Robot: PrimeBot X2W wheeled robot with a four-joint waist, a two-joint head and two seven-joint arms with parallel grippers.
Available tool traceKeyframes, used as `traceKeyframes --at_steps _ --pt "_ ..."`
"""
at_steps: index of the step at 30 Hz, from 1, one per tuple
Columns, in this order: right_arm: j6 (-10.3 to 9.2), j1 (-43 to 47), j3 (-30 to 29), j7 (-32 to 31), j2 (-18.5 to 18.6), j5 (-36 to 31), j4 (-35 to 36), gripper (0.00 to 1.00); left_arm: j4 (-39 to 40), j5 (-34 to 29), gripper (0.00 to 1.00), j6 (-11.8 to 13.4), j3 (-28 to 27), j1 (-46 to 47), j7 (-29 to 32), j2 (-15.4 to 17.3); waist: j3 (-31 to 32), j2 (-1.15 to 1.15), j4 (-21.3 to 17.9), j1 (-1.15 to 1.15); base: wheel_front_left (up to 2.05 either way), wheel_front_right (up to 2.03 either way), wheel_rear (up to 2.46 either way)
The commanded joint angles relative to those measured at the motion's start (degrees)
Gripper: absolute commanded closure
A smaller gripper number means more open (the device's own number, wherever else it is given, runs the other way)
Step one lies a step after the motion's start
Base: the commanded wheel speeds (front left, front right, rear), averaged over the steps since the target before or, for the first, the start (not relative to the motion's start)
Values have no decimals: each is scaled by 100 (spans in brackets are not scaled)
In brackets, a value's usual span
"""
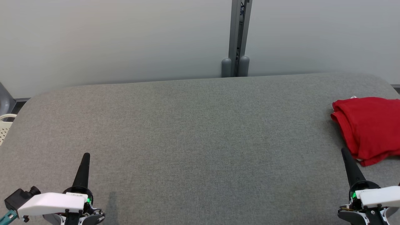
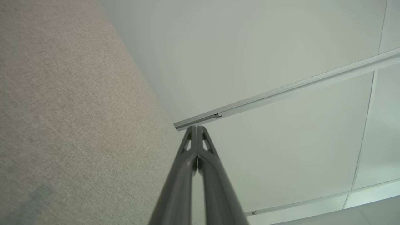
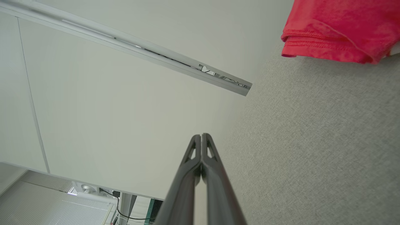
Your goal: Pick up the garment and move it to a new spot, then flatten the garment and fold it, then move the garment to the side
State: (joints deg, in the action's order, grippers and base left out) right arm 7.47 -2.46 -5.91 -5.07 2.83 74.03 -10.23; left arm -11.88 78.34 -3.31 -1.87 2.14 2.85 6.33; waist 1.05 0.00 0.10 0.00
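A red garment (image 1: 368, 128) lies folded in a thick bundle at the right edge of the grey fabric surface (image 1: 193, 140), partly cut off by the picture's edge. In the right wrist view its hemmed edge (image 3: 340, 28) sits at the top right. My right gripper (image 1: 343, 151) is shut and holds nothing, its tip just left of the garment's near corner; its fingers (image 3: 201, 137) meet at the tips. At the lower left my left gripper (image 1: 86, 155) is shut and bare, far from the garment, fingers pressed together (image 2: 197, 128).
A pale wall (image 1: 125, 37) with a grey metal post (image 1: 239, 37) runs behind the surface. A cream perforated basket (image 1: 4, 126) stands off the left edge. The surface has rounded corners at both far ends.
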Motion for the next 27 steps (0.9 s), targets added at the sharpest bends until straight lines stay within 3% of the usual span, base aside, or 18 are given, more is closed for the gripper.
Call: traceKeyframes --at_steps 1,27 --pt "4 -108 -25 -34 26 114 3 100 14 85 100 -52 -57 154 19 13 -2 0 0 0 0 0 0" --pt "4 -316 -58 -115 18 1300 -273 100 -148 1006 100 -324 -336 366 254 -222 -79 0 -7 0 0 0 0"
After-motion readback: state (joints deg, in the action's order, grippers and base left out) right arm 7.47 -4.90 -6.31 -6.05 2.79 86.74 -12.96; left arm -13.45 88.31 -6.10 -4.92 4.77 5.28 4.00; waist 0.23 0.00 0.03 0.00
